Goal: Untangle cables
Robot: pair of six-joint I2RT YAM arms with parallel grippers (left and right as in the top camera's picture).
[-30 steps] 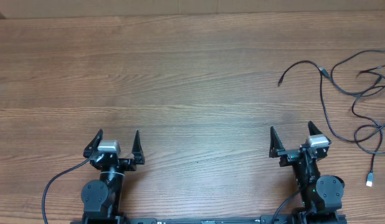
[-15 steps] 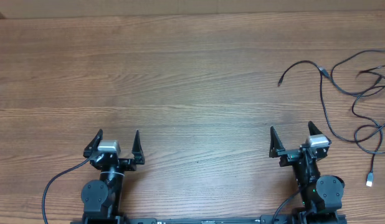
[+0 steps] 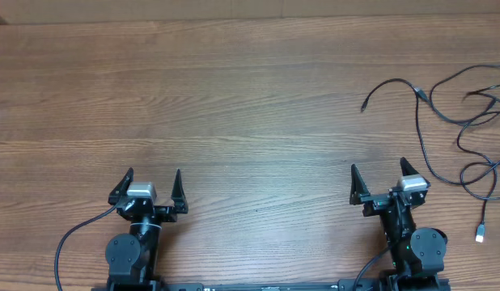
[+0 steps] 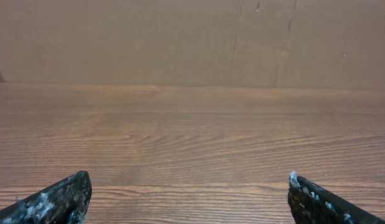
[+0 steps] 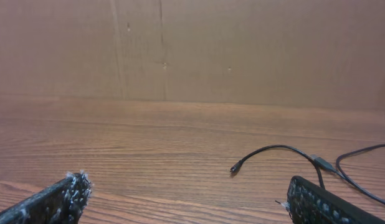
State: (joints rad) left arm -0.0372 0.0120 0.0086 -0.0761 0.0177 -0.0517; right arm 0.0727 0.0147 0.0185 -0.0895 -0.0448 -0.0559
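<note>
A: Well, checked the left gripper [image 3: 153, 172]?
B: Checked. Stood with jaws spread wide, gripped nothing. Faced wooden table [image 3: 250, 97] and a cardboard wall [image 4: 180, 37] ahead of its fingers [image 4: 55, 202].
A: And the right gripper [image 3: 378, 164]?
B: Likewise gaped fully, held nothing.
A: Found the cables [image 3: 470, 121] where?
B: Lay loose on the wood, ahead of and out to the right of the right fingers [image 5: 55, 199], touched neither of them. Looped and crossed over one another out there. Showed one black plug end [image 3: 364, 107] nearest, ahead of the gap between those fingers. Showed a silver plug [image 3: 480, 234] off to the right, behind the fingertips. Sat well apart from the left pair.
</note>
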